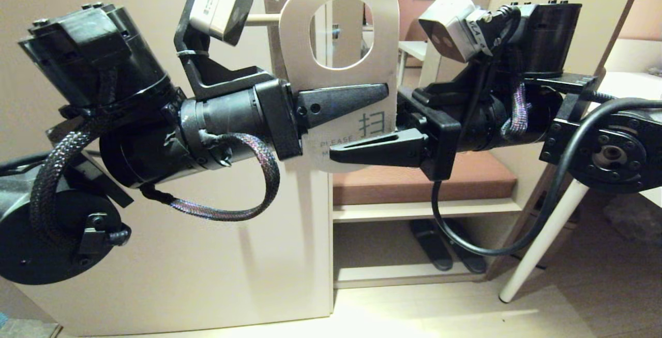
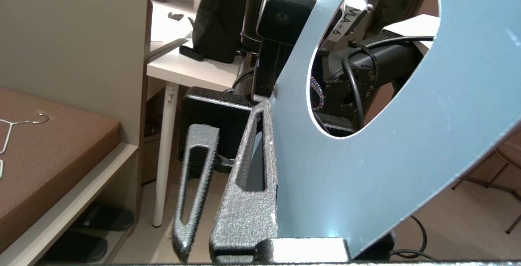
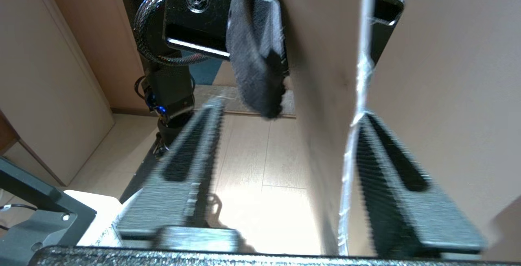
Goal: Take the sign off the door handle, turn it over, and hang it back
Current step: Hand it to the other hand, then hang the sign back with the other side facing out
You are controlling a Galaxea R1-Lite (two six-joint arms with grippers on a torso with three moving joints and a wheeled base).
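The sign [image 1: 341,82] (white face near) is clamped by the left tool [image 1: 341,101], while the right tool [image 1: 380,148] is spread wide around its lower end.

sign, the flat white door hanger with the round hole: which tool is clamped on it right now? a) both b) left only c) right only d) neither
b: the left tool is shut on the flat white door hanger sign, one finger pressed flat across its face, while the right tool stands open, its fingers spread apart on either side of the sign's edge in the right wrist view.
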